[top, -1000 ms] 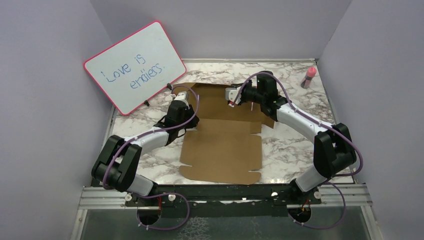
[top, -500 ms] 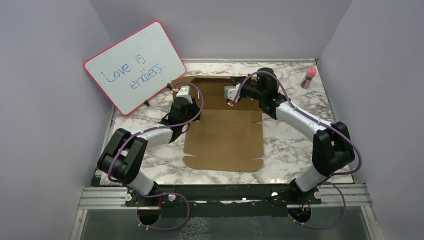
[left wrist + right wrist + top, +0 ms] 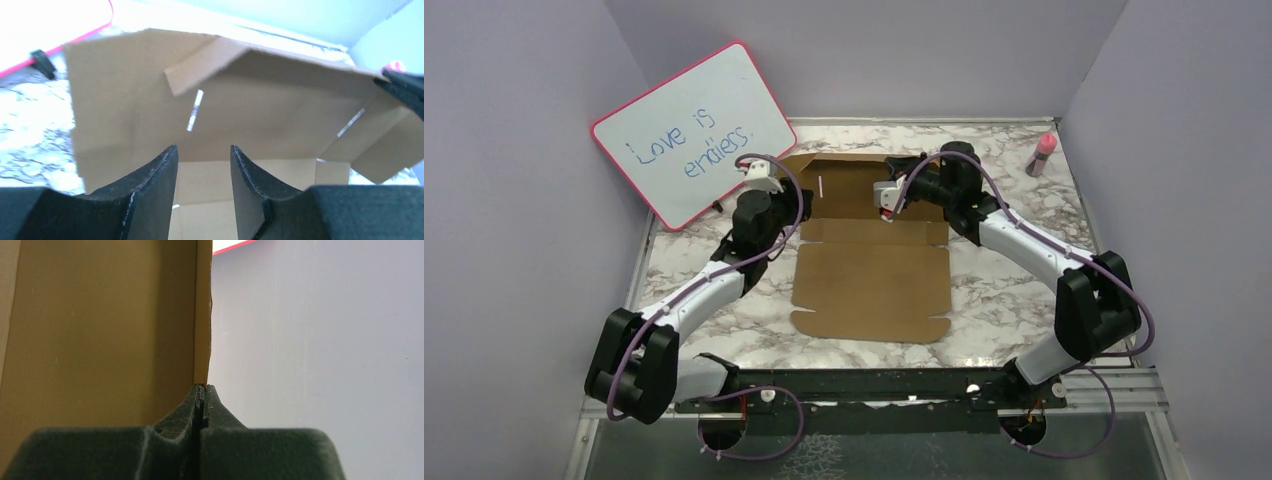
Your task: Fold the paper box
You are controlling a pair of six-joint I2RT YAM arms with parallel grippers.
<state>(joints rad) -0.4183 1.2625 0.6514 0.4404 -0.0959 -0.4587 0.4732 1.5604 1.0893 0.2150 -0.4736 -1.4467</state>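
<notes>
The paper box (image 3: 870,281) is a brown cardboard sheet lying mostly flat on the marble table. Its far panel (image 3: 849,188) stands raised, with a side flap bent inward. My right gripper (image 3: 885,199) is shut on the top edge of that raised panel; in the right wrist view the jaws (image 3: 202,388) pinch the cardboard edge (image 3: 202,315). My left gripper (image 3: 768,190) is at the panel's left end, open and empty. In the left wrist view its fingers (image 3: 202,148) point at the inside of the raised panel (image 3: 130,100), apart from it.
A pink-framed whiteboard (image 3: 694,130) leans on the back left wall, close behind my left gripper. A pink-capped bottle (image 3: 1043,153) stands at the back right. Purple walls enclose the table on three sides.
The far panel has gone up a little further, held by my right gripper. My left gripper has come off the cardboard and moved up.
</notes>
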